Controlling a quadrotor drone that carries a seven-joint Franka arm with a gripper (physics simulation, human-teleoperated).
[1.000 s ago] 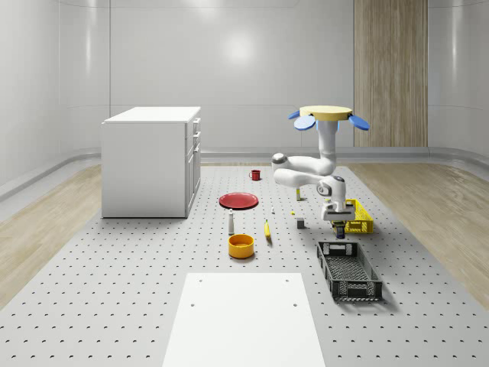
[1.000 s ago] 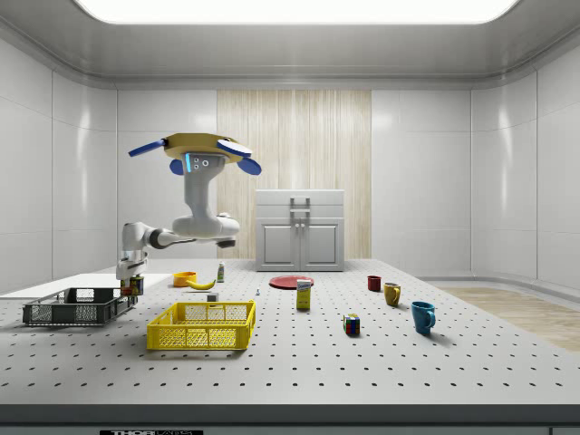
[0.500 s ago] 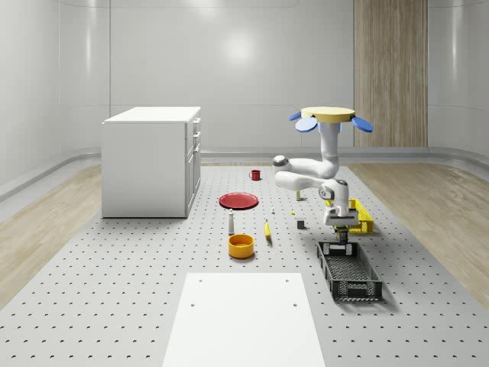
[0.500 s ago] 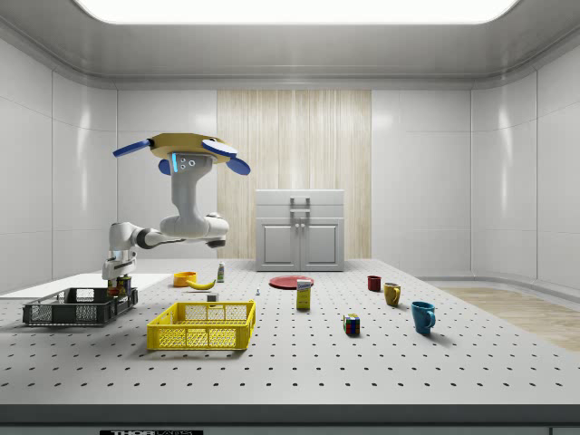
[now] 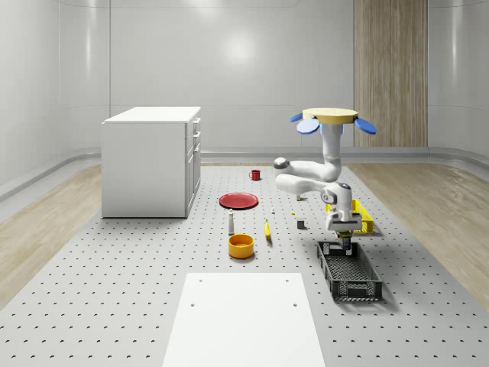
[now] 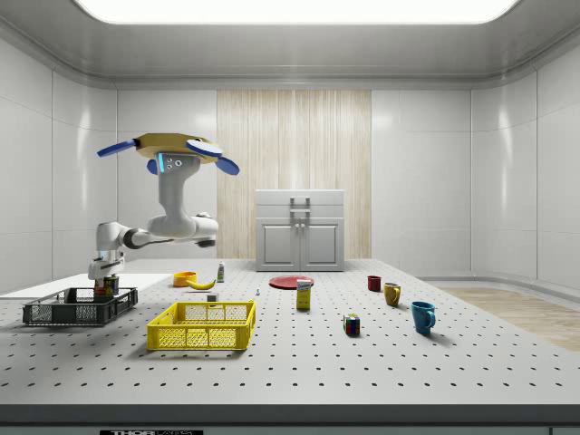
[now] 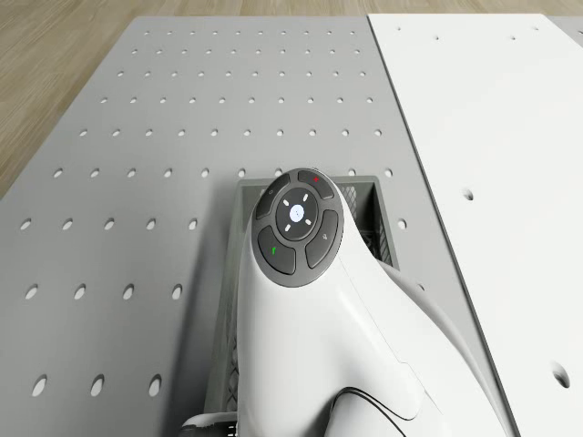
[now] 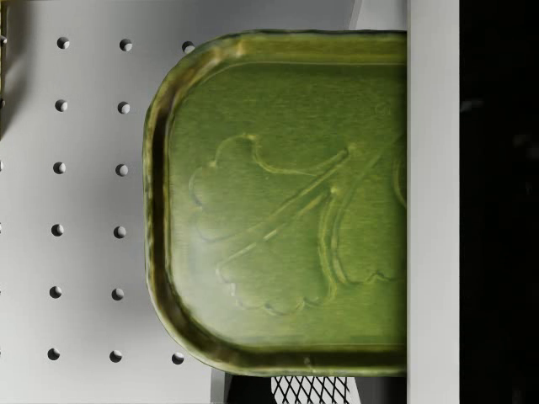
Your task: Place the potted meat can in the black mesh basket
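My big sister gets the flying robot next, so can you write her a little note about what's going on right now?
Tool: shut on the potted meat can, carried at the end of the arm.
Drone: hovering above the perforated table, beside the yellow basket; its arm reaches down to the black mesh basket.
Can: hanging over the basket's end nearest the yellow basket, about level with the rim, going by the side view.
Done: can picked up and brought to the basket.
Left: lower it inside, open the tool, lift the arm away.
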